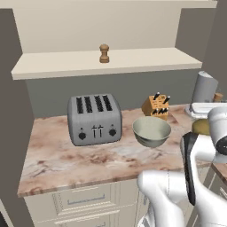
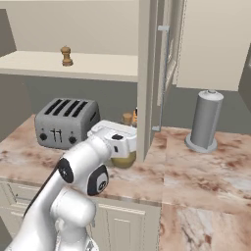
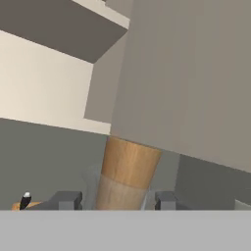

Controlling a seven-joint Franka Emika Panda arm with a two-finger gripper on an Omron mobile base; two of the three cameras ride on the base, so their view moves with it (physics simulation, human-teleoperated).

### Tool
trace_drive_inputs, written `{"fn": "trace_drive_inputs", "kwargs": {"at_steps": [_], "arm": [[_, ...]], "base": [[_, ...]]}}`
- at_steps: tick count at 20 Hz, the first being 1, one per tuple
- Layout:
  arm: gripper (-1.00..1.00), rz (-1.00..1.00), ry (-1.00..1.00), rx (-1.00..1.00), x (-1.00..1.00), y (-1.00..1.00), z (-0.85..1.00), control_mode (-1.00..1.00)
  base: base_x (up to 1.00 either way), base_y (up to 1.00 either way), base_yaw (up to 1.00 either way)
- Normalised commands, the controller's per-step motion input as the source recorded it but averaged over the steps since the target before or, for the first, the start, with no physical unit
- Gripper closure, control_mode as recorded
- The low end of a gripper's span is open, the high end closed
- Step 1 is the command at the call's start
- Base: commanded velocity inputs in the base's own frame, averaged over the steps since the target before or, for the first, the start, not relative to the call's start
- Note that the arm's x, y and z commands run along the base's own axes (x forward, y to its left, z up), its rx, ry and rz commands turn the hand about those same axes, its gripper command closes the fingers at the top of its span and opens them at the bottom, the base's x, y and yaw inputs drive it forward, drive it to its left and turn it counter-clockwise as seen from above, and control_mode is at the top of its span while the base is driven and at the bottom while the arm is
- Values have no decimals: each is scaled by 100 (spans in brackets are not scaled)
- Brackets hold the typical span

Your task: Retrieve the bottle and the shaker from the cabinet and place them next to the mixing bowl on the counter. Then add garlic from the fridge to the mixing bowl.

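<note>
The two dark finger tips of the gripper [image 3: 117, 200] stand on both sides of the slim clear neck of the glass bottle [image 3: 128, 171], just under its brown stopper, so the pincer is clenched on the bottle. In the right base view the olive-yellow round body of this bottle [image 2: 122, 158] is low over the pinkish-beige marble counter [image 2: 196, 171], under the white hand, just beside the edge of an open beige cabinet door [image 2: 145, 78]; whether the bottle touches the counter I cannot tell. The small brown wooden shaker [image 1: 104, 53] with a round knob stands upright on the wide flat shelf of the beige open cabinet [image 1: 133, 62], alone. On the counter below, the round pale grey-green mixing bowl [image 1: 151, 131] sits just to the right of a grey four-slot toaster [image 1: 94, 119], and a wooden knife block [image 1: 156, 106] with dark handles is close behind the bowl. Further to the right on the counter a grey paper towel roll [image 2: 204, 120] stands upright on its round base, well apart from the bowl.
</note>
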Motion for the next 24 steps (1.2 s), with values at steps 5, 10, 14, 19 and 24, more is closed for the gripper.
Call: {"fn": "trace_drive_inputs", "kwargs": {"at_steps": [5,10,14,19,24], "arm": [[100,1,-4,-7,0,-20,-30,-100],[100,7,0,-6,1,-1,-43,-100],[100,8,0,-1,11,-12,-29,-100],[100,13,0,0,10,-23,0,-100],[100,19,0,0,12,0,-13,-100]], "base": [[0,0,0],[0,0,0],[0,0,0],[0,0,0],[0,0,0]]}}
